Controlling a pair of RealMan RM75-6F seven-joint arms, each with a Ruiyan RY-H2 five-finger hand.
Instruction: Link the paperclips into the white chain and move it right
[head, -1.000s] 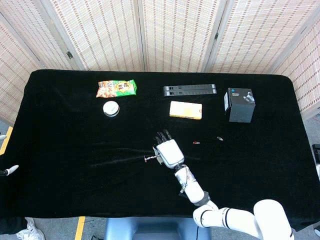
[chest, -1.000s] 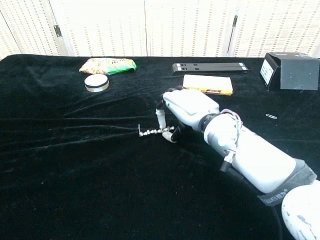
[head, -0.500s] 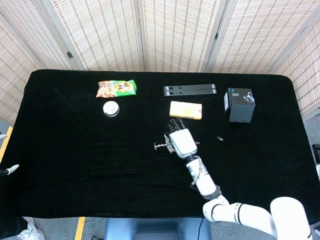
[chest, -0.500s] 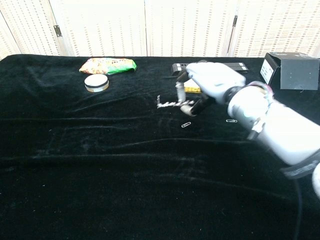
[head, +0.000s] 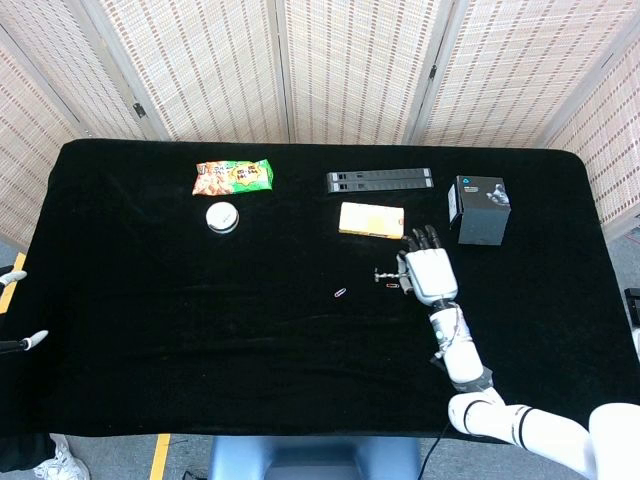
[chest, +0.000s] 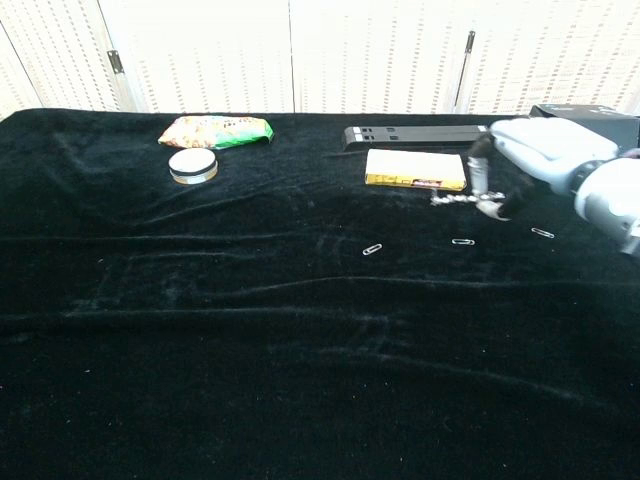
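White chain (chest: 455, 199) sticks out level above the tabletop (head: 200, 320), just right of the yellow box (chest: 414, 169); I see my right robot hand (head: 428, 274) pinching it, palm down, forearm angled back

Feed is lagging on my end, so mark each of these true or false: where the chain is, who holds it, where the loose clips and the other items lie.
1. The right hand holds the white chain above the cloth. True.
2. The chain lies draped over the yellow box. False: it sticks out level in front of the box, pinched by the hand.
3. Loose paperclips lie on the cloth. True.
4. The left hand grips the round tin. False: the tin sits alone beside the snack bag, untouched.
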